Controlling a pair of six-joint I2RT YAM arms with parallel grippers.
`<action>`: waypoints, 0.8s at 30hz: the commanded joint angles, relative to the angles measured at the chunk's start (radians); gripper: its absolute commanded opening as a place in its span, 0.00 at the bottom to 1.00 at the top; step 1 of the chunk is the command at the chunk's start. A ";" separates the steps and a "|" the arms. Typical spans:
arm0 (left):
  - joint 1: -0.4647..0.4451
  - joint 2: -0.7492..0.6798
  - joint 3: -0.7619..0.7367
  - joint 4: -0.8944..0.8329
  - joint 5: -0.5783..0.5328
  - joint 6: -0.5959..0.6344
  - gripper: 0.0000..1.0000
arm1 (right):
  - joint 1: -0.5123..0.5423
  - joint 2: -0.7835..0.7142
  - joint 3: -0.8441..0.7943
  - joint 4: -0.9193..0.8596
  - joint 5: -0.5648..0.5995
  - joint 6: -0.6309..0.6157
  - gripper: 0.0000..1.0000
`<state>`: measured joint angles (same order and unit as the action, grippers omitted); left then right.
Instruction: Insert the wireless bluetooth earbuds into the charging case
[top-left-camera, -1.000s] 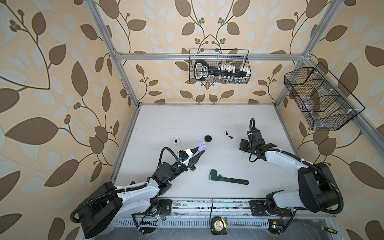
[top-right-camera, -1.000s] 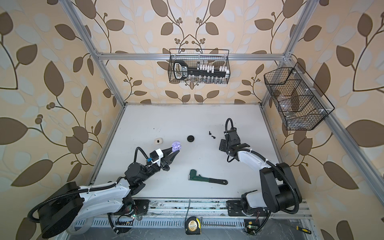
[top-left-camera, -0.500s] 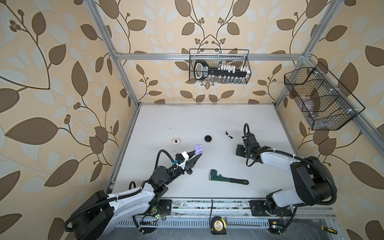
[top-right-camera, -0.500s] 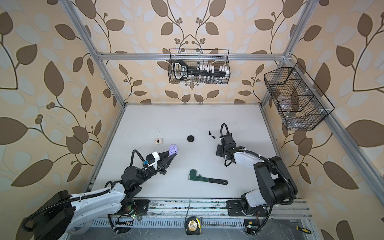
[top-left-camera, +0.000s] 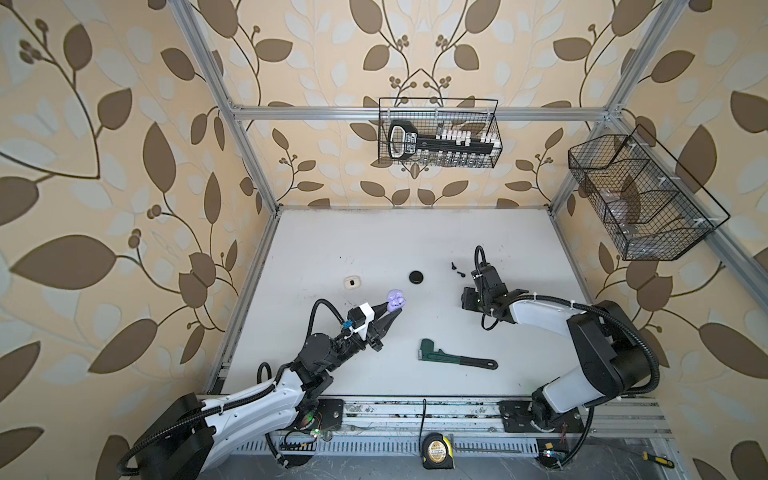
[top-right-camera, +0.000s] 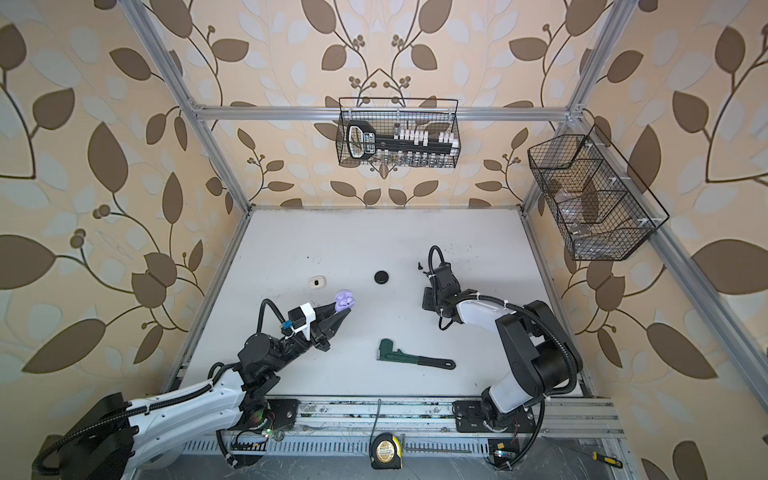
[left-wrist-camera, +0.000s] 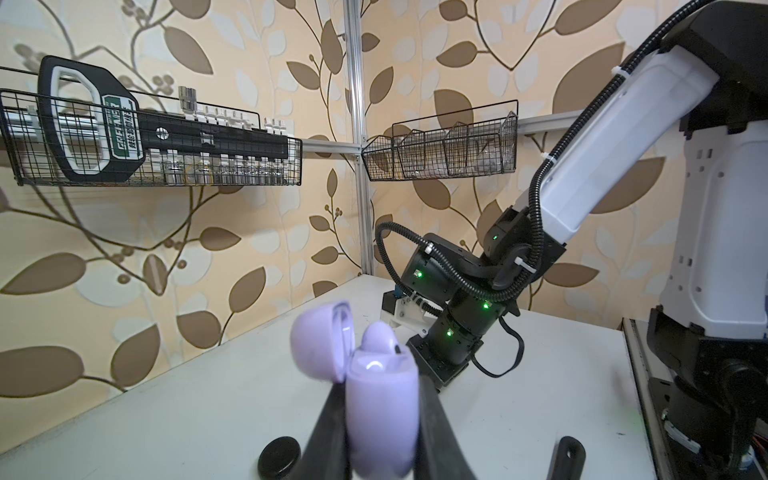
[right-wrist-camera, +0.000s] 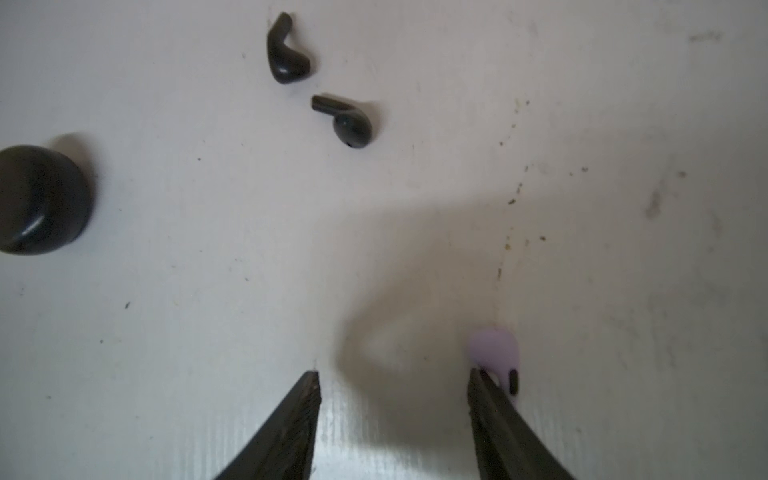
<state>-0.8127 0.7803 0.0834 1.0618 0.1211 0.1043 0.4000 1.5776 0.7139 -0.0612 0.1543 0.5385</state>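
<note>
A scuffed white counter (top-left-camera: 374, 241) stands in a metal-framed booth papered with brown leaves, with two wire baskets (top-left-camera: 436, 164) on the walls.

Three cases: a white case (top-left-camera: 352, 283) and a shut black case (top-left-camera: 415, 277) on the counter, and a lavender case (left-wrist-camera: 382, 411) — lid up — clamped in the jaws of the left gripper (top-left-camera: 390, 311).

Four earbuds — two black earbuds (right-wrist-camera: 347, 122) lying loose near the black case, one seated earbud (left-wrist-camera: 380, 338) in the held case, and one lavender earbud (right-wrist-camera: 496, 353) on the counter. That last one is just outside the right gripper (right-wrist-camera: 395, 374), whose jaws stand apart.

One green wrench (top-left-camera: 453, 357); one tape measure (top-left-camera: 437, 451) on the front rail.
</note>
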 joint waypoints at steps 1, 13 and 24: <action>-0.008 -0.033 -0.006 0.020 -0.022 0.013 0.00 | 0.008 0.027 0.051 0.009 -0.009 0.008 0.58; -0.009 -0.086 -0.010 -0.022 -0.015 0.019 0.00 | 0.033 -0.110 0.068 -0.149 0.127 -0.002 0.59; -0.009 -0.014 0.008 0.012 0.045 0.025 0.00 | -0.049 -0.003 0.120 -0.286 0.107 -0.107 0.57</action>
<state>-0.8127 0.7589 0.0753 1.0058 0.1429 0.1093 0.3599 1.5322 0.7979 -0.2859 0.2726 0.4774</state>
